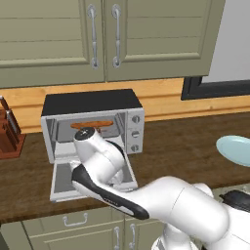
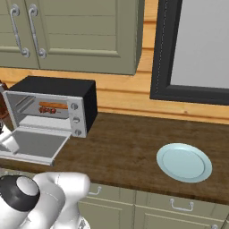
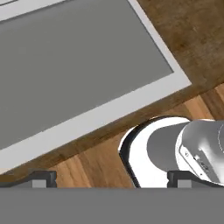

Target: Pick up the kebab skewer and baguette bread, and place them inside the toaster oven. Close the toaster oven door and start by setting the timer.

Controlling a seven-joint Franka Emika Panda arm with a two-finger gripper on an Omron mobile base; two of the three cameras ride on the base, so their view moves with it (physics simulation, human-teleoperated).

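Tool (image 3: 109, 180) seen spread wide, nothing held. Toaster oven door (image 3: 78, 74) seen folded down flat just beyond tool tips, over wooden tabletop (image 3: 192, 30). Baguette bread (image 1: 93, 124) and kebab skewer (image 2: 48, 110) seen lying inside toaster oven (image 2: 53, 105), farther back from tool. Blue plate (image 2: 184, 162) seen well apart on tabletop.

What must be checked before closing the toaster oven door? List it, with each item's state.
1. Baguette bread inside the toaster oven: ok.
2. Kebab skewer inside on the rack: ok.
3. Toaster oven door shut: not ok, it lies dropped open and flat.
4. Gripper free: ok, fingers wide apart over the door glass, holding nothing.
5. Plate emptied: ok.
6. Timer knob set: cannot tell.
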